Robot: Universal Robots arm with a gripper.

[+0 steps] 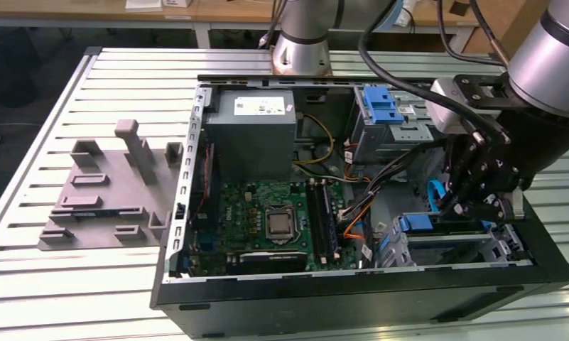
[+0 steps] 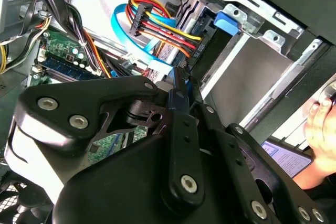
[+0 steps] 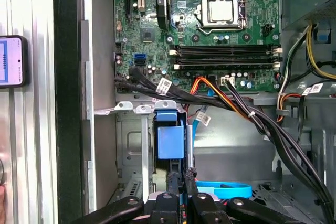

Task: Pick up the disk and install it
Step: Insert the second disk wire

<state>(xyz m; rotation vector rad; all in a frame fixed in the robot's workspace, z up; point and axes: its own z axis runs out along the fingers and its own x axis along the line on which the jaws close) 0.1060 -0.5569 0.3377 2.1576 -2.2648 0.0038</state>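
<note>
The disk sits on edge inside the lower drive cage of the open computer case (image 1: 185, 213). Its blue bracket (image 3: 170, 139) faces out toward the motherboard, with a silver edge beside it. The exterior view shows the same blue bracket (image 1: 419, 222) at the case's near right corner. My gripper (image 3: 181, 178) hangs just behind the bracket, over the cage, with its black fingers (image 3: 175, 181) nearly closed, most likely on something thin. In the second wrist view the gripper (image 2: 181, 80) tapers to a nearly closed tip above the cables. In the exterior view the gripper (image 1: 474, 207) is low over the cage.
Black, orange and blue cables (image 3: 220, 100) cross between the motherboard (image 3: 210, 30) and the cage. A second drive bay with a blue tab (image 1: 383, 106) is at the case's far right. A hand (image 2: 321, 124) and a phone (image 3: 11, 61) are beside the case. A grey fixture (image 1: 109, 188) lies at the exterior view's left.
</note>
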